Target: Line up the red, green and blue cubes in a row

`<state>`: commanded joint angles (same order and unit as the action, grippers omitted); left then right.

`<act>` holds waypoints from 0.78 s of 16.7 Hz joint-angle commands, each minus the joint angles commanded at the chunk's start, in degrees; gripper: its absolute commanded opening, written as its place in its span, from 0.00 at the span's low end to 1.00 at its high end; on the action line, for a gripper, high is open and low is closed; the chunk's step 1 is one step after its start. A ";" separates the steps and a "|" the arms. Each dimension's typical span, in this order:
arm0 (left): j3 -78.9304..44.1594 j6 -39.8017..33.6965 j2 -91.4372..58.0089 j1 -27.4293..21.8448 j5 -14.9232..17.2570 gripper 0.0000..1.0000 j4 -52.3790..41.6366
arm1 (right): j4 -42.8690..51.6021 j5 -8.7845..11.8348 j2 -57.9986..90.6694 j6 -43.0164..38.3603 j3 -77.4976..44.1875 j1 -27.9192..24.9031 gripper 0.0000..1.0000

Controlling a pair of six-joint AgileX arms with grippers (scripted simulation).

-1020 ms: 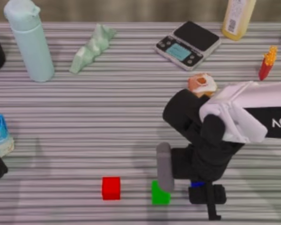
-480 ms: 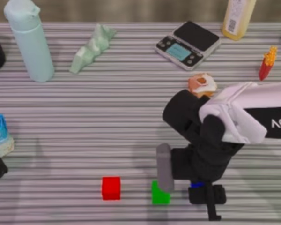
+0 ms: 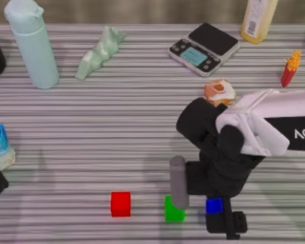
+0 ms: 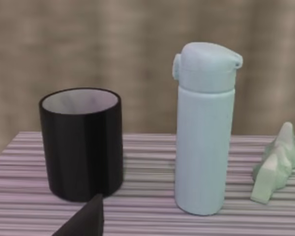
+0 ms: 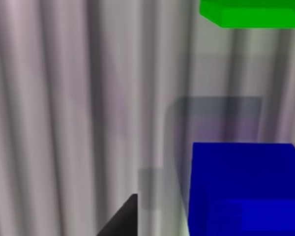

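The red cube, green cube and blue cube sit in a row near the front edge, red left, blue right. The row looks nearly done. The right claw is just beside the blue cube, and it may need to back away. Its fingers are open, not holding the cube. The left arm waits at the far left.

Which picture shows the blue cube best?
The top view: the blue cube sits partly hidden beside the green cube, under the right gripper. The right wrist view shows it close but cut off at the edge. The left wrist view misses it entirely.
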<state>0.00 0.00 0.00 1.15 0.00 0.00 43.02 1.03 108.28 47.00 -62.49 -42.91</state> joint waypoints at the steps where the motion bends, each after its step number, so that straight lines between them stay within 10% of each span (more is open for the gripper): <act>1: 0.00 0.00 0.00 0.00 0.00 1.00 0.00 | 0.00 0.00 0.00 0.00 0.00 0.00 1.00; 13: 0.00 0.00 0.00 0.00 0.00 1.00 0.00 | 6.88 0.08 -2.53 0.43 -3.92 -0.27 1.00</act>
<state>0.00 0.00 0.00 1.15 0.00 0.00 49.90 1.11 105.75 47.43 -66.41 -43.18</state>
